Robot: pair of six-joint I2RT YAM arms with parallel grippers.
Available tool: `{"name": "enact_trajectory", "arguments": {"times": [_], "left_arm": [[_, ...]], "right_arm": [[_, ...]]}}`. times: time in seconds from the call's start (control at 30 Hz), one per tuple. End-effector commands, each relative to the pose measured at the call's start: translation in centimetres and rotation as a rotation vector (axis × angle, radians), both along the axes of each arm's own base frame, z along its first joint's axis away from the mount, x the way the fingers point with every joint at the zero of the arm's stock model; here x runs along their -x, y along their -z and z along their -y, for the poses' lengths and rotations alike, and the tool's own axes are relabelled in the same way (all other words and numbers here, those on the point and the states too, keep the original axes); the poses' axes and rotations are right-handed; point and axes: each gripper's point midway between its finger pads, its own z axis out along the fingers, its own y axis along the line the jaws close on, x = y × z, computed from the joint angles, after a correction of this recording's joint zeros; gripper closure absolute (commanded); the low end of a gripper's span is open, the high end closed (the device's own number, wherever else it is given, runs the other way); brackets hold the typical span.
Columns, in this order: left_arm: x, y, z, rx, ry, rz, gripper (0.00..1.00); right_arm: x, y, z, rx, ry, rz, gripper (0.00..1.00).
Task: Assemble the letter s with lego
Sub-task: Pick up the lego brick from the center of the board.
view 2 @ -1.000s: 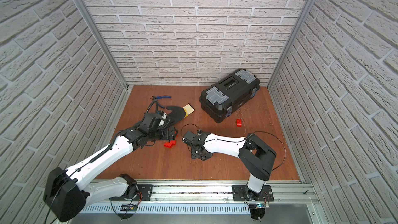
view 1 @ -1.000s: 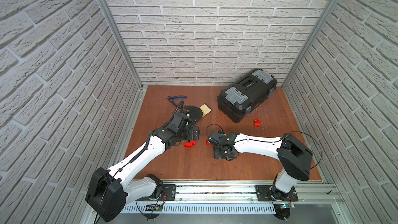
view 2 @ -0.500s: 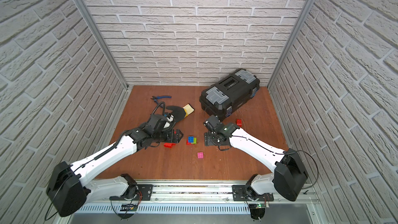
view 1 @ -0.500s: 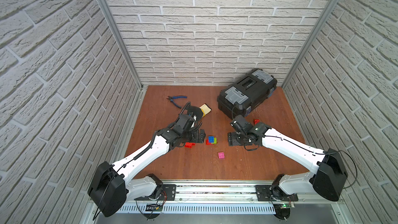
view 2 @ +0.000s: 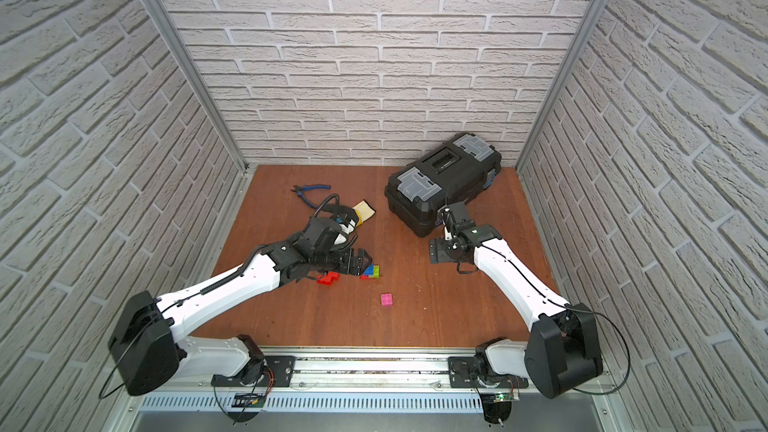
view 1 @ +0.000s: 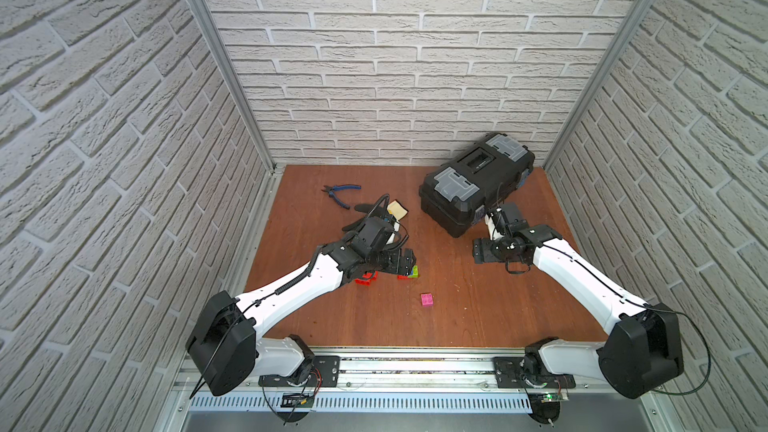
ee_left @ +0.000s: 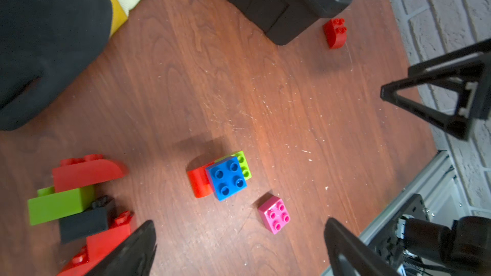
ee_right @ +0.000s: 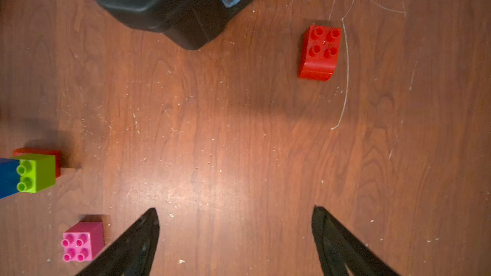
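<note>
The right claw (ee_right: 235, 208) stands wide open and empty above the bare table (ee_right: 239, 134). The lone red brick (ee_right: 318, 51) lies ahead of its fingertips, off the line between them and near a corner of the toolbox (ee_right: 164, 3). A straight drop from here would, I judge, close on nothing. Reaching further forward risks a finger striking the toolbox or shoving the brick along the table, and the brick's rounded edge gives the fingers a poor face to squeeze. The left claw (ee_left: 239, 221) is likewise spread open and holds nothing. Ahead of it a blue brick (ee_left: 225, 177) sits on a green brick (ee_left: 243, 164) and a red piece, with a loose pink brick (ee_left: 275, 216) just beside them, nearer one finger. The mixed stack (ee_left: 61, 205) of red, green and black bricks lies partly behind its other finger, so a careless descent could tip or scatter it. The S looks far from made.
</note>
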Motion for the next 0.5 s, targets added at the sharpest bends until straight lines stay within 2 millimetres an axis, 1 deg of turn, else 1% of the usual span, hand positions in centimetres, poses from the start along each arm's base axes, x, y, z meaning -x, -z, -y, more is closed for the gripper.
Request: {"name": "enact_trajectory", "arguments": {"times": [0.0,0.1,0.2,0.37,0.47], "left_arm": [[-0.1,-1.3,1.6,0.068,0.032,0.016,0.02],[0.2,-0.8,1.8,0.068,0.040,-0.003,0.02],[0.7,-0.8,2.3,0.083,0.054,-0.006,0.02],[0.9,-0.9,2.5,0.099,0.054,-0.002,0.02],[1.1,-0.9,2.6,0.117,0.049,-0.006,0.02]], "right_arm": [[-1.7,-0.1,0.8,-0.011,-0.068,0.029,0.10],[-3.1,-0.1,2.0,-0.017,-0.055,0.056,0.11],[-4.7,0.3,3.2,-0.032,-0.034,0.073,0.12],[-7.2,1.4,5.0,-0.067,0.021,0.098,0.17],[-8.6,2.2,5.6,-0.090,0.042,0.121,0.20]]}}
